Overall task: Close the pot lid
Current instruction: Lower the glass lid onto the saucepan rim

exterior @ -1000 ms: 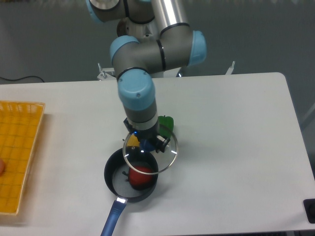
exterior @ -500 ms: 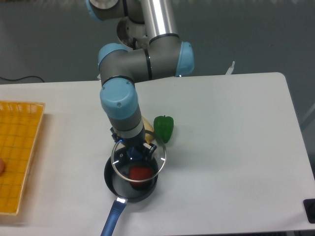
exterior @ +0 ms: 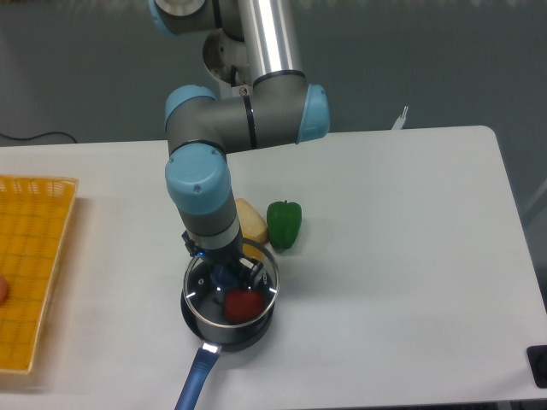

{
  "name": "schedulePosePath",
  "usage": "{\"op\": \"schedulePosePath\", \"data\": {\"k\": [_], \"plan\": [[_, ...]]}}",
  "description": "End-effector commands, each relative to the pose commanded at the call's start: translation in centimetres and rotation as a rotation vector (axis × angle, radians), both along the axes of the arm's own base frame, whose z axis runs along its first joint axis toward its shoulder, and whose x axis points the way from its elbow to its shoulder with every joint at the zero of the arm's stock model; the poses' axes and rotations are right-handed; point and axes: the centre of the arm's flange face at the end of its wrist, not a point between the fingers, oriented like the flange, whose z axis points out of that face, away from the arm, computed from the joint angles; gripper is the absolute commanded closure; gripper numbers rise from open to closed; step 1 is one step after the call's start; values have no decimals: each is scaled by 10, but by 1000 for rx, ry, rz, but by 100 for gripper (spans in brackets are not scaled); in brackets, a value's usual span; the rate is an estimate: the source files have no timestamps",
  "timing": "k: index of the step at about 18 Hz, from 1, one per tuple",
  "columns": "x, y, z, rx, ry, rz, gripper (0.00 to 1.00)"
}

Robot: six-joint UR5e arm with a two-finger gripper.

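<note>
The dark pot [exterior: 227,336] stands near the table's front edge, its blue handle [exterior: 195,378] pointing toward the front. A red object [exterior: 244,305] lies inside it. The clear pot lid [exterior: 256,286], with its silvery rim, hangs just above the pot's rim and almost covers it. My gripper [exterior: 224,274] comes straight down from above and is shut on the lid's blue knob. I cannot tell whether the lid touches the rim.
A green pepper [exterior: 285,224] and a pale yellow item [exterior: 250,220] lie just behind the pot. A yellow mesh basket [exterior: 30,265] sits at the table's left edge. A dark object [exterior: 538,365] is at the front right corner.
The arm has carried the lid left and down, from behind and to the right of the pot to directly over its opening. The pot has not moved.
</note>
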Motion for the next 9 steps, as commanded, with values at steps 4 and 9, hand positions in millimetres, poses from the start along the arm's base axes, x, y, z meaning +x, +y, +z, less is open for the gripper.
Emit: {"op": "schedulePosePath", "data": {"k": [4,9], "plan": [[-3,2,-3,-3,-1,0,40],[-8,7,1,4,5,2,40]]}}
